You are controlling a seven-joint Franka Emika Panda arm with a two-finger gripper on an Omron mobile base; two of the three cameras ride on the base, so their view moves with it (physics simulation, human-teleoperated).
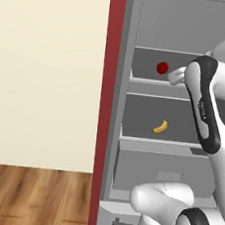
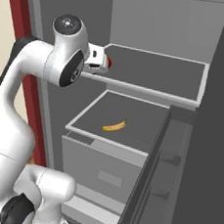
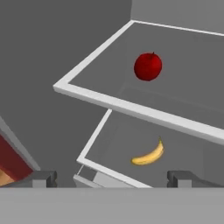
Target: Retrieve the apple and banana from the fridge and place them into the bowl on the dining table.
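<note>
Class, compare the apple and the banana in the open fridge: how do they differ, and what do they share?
The apple is round and dark red; the banana is a curved yellow crescent. The apple sits on the upper shelf, the banana on the shelf below. Both lie free inside the fridge, untouched by the open gripper.

In the right base view the apple (image 2: 110,62) is almost all hidden behind the robot's hand, and just a thin red sliver peeks out past it at the left edge of the upper shelf (image 2: 157,75). The gripper (image 3: 111,178) is mostly cut off at the bottom of the hand view, so only its two dark fingers and a broad grey band of the hand's body show. The fridge (image 1: 146,19) runs off the top and right edges of the left base view. Its open door (image 2: 218,146) is cut by the right edge.
</note>
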